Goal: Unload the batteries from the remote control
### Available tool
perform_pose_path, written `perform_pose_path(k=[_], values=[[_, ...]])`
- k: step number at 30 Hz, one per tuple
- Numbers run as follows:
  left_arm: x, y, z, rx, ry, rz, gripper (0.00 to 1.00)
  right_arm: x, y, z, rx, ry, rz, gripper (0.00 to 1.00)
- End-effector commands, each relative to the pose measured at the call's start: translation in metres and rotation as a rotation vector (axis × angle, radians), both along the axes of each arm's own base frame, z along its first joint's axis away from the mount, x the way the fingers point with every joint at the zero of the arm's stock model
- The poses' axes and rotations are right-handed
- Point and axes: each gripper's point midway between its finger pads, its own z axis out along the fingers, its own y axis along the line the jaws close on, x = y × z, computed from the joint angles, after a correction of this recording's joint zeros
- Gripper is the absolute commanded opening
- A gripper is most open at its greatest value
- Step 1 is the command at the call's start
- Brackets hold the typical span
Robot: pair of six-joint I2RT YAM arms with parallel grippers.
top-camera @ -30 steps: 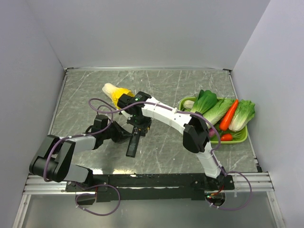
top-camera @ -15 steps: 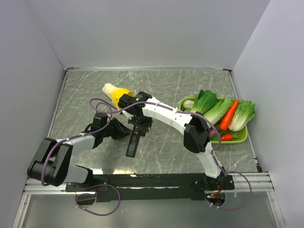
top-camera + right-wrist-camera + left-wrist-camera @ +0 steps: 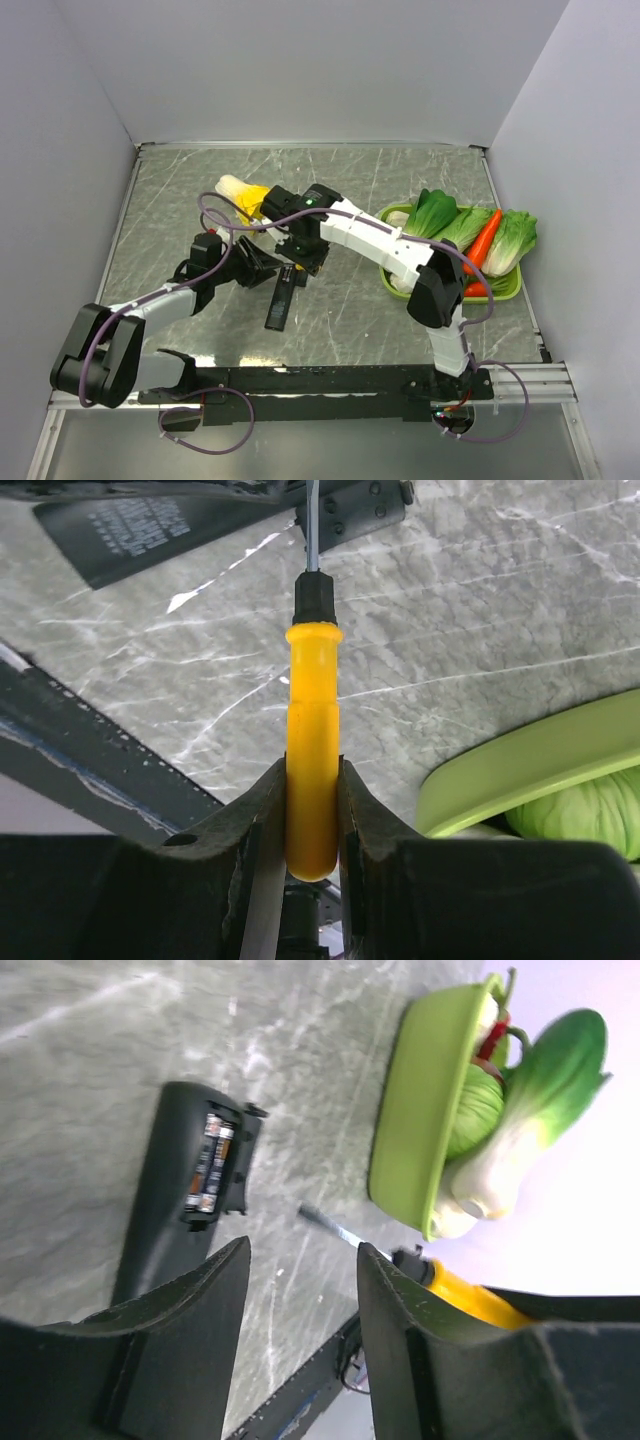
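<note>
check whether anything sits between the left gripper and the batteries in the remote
Nothing visible covers them: the batteries lie bare in the open compartment of the remote, ahead of the open left gripper. The screwdriver, held by the right gripper, has its tip just beside that compartment, not across it.

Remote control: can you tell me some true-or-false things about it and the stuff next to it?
1. The batteries sit inside the remote control. True.
2. The right gripper holds a yellow-handled screwdriver. True.
3. The left gripper is squeezing a battery. False: it is open and holds nothing.
4. The green tray is full of batteries. False: it holds vegetables.
5. The remote control stands up on its end. False: it lies flat on the table.
</note>
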Motion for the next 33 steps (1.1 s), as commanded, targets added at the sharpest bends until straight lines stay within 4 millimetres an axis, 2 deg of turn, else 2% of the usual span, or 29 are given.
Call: perform_pose_path(k=[1,5,8,11,14,15,19,20,24,25,27,33], values=[[0.005,-0.013,0.028,-0.081,-0.087,-0.06,0.53,-0.016,0.001,0.026,0.103,0.034,0.036,0.0],[0.004,-0.018,0.035,-0.092,-0.107,-0.074,0.55,-0.02,0.01,0.033,0.171,0.033,0.061,0.0],[0.003,-0.022,0.037,-0.082,-0.11,-0.083,0.56,-0.023,0.015,0.029,0.198,0.05,0.07,0.0],[0.001,-0.028,0.038,-0.083,-0.105,-0.097,0.51,-0.021,0.02,0.027,0.225,0.038,0.057,0.0],[0.0,-0.03,0.035,-0.083,-0.087,-0.093,0.41,-0.017,0.024,0.028,0.261,0.018,0.039,0.0],[-0.001,-0.03,0.035,-0.087,-0.085,-0.094,0.31,-0.017,0.026,0.029,0.277,0.017,0.037,0.0],[-0.002,-0.032,0.035,-0.101,-0.073,-0.095,0.21,-0.021,0.032,0.031,0.347,0.026,0.046,0.0],[-0.003,-0.032,0.034,-0.101,-0.066,-0.103,0.21,-0.022,0.031,0.03,0.351,0.033,0.042,0.0],[-0.001,-0.033,0.034,-0.062,-0.055,-0.094,0.48,-0.016,0.029,0.025,0.35,0.024,0.006,0.0],[0.0,-0.033,0.036,-0.053,-0.066,-0.091,0.5,-0.015,0.029,0.025,0.358,0.027,0.003,0.0],[0.001,-0.032,0.04,-0.055,-0.083,-0.076,0.54,-0.014,0.031,0.024,0.379,0.039,-0.023,0.0],[0.005,-0.027,0.046,-0.063,-0.077,-0.014,0.54,-0.001,0.034,0.019,0.419,0.04,-0.125,0.0]])
